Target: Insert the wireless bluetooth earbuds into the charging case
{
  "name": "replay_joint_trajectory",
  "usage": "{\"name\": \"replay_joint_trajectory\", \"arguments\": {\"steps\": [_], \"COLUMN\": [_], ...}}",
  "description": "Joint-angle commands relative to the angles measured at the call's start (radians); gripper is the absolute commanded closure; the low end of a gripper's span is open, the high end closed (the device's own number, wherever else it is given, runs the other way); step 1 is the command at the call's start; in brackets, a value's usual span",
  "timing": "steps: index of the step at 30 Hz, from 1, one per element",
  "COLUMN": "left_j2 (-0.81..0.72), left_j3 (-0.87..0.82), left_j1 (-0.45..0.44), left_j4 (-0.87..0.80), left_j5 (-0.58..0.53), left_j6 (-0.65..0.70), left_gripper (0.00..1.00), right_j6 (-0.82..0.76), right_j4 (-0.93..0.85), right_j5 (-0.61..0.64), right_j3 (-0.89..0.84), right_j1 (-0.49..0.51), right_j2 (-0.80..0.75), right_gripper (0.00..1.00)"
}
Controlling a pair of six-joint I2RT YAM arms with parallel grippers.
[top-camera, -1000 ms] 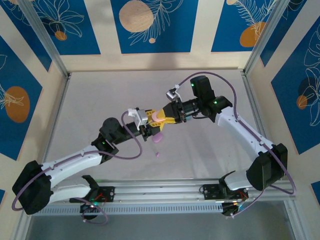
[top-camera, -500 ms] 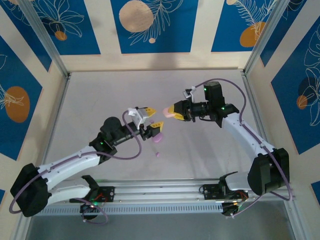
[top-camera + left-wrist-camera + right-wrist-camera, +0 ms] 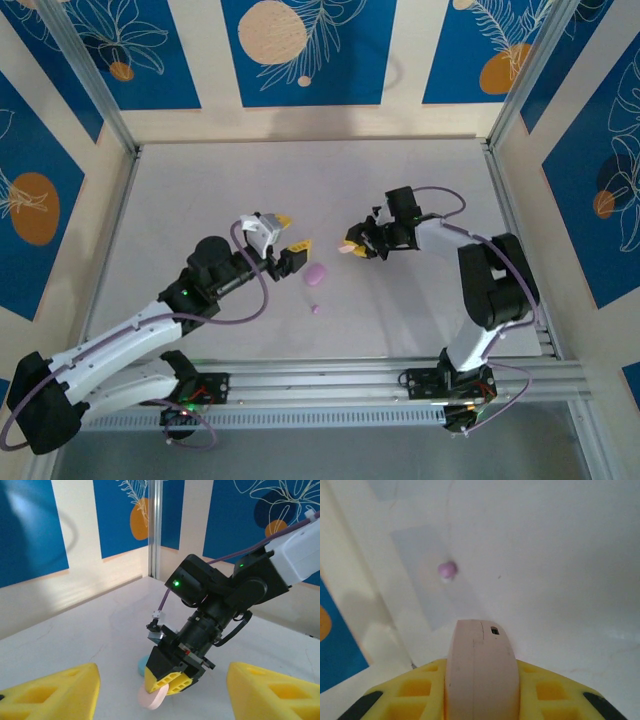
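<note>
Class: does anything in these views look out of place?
Yes: a tiny purple earbud lies loose on the table, outside the purple case near it, while the right gripper clamps a pink case.

Tiny purple earbud (image 3: 315, 309), closed pink case (image 3: 479, 675)

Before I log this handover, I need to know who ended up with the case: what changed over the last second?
The left fingers opened, let go of the pink case and drew back left. The right fingers, shut on that case, carried it off to the right. The purple case and the small purple earbud stayed on the table.
</note>
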Motion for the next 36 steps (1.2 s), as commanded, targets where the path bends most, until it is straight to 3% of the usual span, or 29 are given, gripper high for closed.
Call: {"name": "replay_joint_trajectory", "arguments": {"steps": [1, 13, 25, 36], "left_j2": [-0.026, -0.048, -0.022, -0.023], "left_j3": [0.027, 0.019, 0.021, 0.022], "left_j1": [-0.009, -0.007, -0.006, -0.007], "left_j4": [-0.046, -0.056, -0.039, -0.047], "left_j5": [-0.030, -0.045, -0.036, -0.066], "left_j6": [-0.022, -0.018, -0.011, -0.010], "left_gripper": [0.33, 0.32, 0.32, 0.32], "right_j6": [0.001, -0.050, -0.179, -0.259], "right_j4": [0.030, -0.047, -0.203, -0.363], "right_j5": [0.054, 0.153, 0.308, 0.379], "right_j3": [0.083, 0.214, 0.199, 0.245], "right_j1": [0.012, 0.055, 0.047, 0.067], "right_j2": [0.068, 0.258, 0.134, 0.019], "right_gripper": [0.86, 0.77, 0.53, 0.47]}}
